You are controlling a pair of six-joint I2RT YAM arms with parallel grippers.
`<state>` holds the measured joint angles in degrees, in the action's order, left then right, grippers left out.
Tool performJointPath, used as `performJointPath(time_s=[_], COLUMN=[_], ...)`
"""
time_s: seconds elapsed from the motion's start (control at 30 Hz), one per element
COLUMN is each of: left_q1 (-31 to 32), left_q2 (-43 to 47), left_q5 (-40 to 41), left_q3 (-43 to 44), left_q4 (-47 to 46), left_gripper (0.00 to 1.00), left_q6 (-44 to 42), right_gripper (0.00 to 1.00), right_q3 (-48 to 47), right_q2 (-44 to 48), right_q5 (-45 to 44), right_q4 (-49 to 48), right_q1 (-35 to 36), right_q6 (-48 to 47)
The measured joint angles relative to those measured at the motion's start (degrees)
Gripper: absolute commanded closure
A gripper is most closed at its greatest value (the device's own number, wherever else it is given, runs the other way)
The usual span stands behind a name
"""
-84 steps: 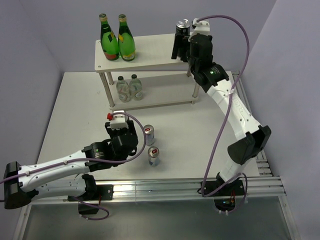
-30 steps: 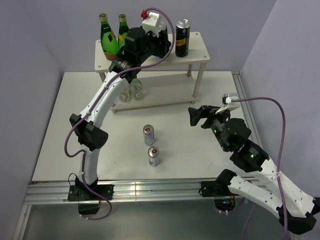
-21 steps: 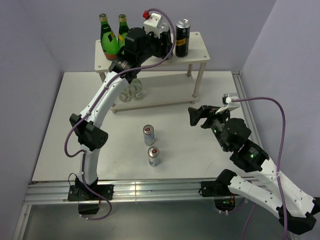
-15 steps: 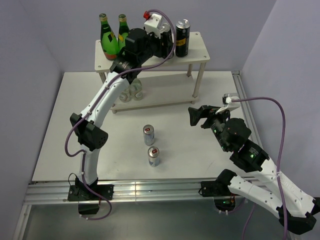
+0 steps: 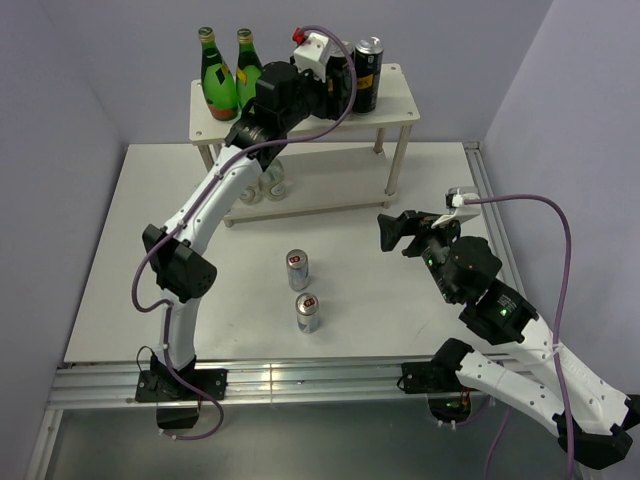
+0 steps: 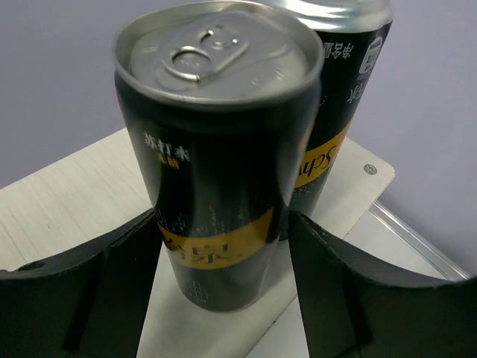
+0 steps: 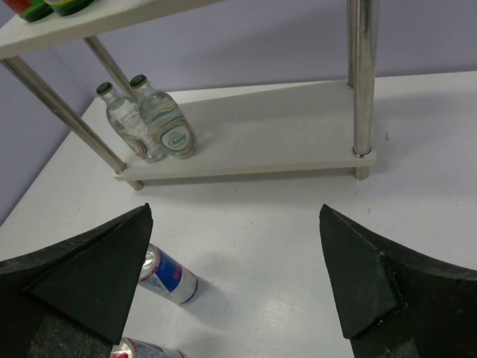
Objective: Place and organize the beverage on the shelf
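Since a second ago the left hand (image 6: 222, 224) has been carried rightward along the top board of the cream-white two-tier shelf (image 5: 400, 100). The black can with a yellow band (image 6: 216, 149) between its fingers is now stood just beside the second black can (image 5: 368, 75). It is flanked closely by the fingers; whether it is still pressed cannot be told. This placement is judged nearly finished.

On the top board, two tall green glass bottles (image 5: 220, 75) are kept at the left and the black cans at the right. Two squat clear bottles (image 7: 153, 123) are held on the lower board. Two slim silver cans (image 5: 297, 270) are left on the surface (image 5: 150, 230). The right hand (image 7: 235, 268) is held wide open and empty.
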<state>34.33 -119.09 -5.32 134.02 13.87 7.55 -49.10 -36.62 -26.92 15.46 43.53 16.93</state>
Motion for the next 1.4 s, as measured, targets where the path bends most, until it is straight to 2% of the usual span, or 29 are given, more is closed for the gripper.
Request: performJointPath(time_s=[0.23, 0.47, 0.53, 0.9, 1.07, 1.17, 1.27, 1.33, 1.4], left_q1=[0.35, 1.05, 1.57, 4.37, 9.42, 15.08, 20.17, 21.46, 21.94], left_q2=[0.26, 3.78, 5.51, 17.22, 26.58, 34.84, 42.82, 48.02, 52.11], left_q5=[0.31, 1.99, 3.08, 9.22, 17.46, 22.62, 25.90, 28.20, 30.40], left_q3=[-2.01, -7.50, -9.84, -24.46, -36.26, -47.34, -57.68, -64.08, -68.41], left_q4=[-0.85, -1.44, -1.95, -4.96, -5.97, -6.51, -7.04, -6.82, -5.75], left_gripper=[0.26, 0.03, 0.01, 0.01, 0.01, 0.01, 0.01, 0.01, 0.01], left_q6=[-0.46, -1.20, -1.62, -2.45, -2.67, -2.29, -0.24, 1.44, 2.93], right_gripper=[0.00, 0.00, 0.00, 0.00, 0.04, 0.04, 0.03, 0.03, 0.02], right_q3=[0.07, 0.83, 0.83, 1.31, 2.86, 6.03, 8.76, 10.16, 11.89], right_q2=[0.02, 0.00, 0.00, -0.31, -0.15, 0.15, -0.94, -2.38, -3.82], right_q5=[-0.13, -0.42, -0.44, -0.33, 4.28, 5.22, 1.81, -0.55, -2.27], right_q4=[-0.02, -0.24, -0.37, -1.31, -1.79, -2.16, -1.01, -0.20, -0.11], right_q1=[0.00, 0.00, 0.00, 0.00, 0.59, 6.27, 18.03, 25.92, 30.40], right_q6=[0.11, 0.20, 0.20, 0.44, 2.82, 5.05, 8.22, 11.02, 13.79])
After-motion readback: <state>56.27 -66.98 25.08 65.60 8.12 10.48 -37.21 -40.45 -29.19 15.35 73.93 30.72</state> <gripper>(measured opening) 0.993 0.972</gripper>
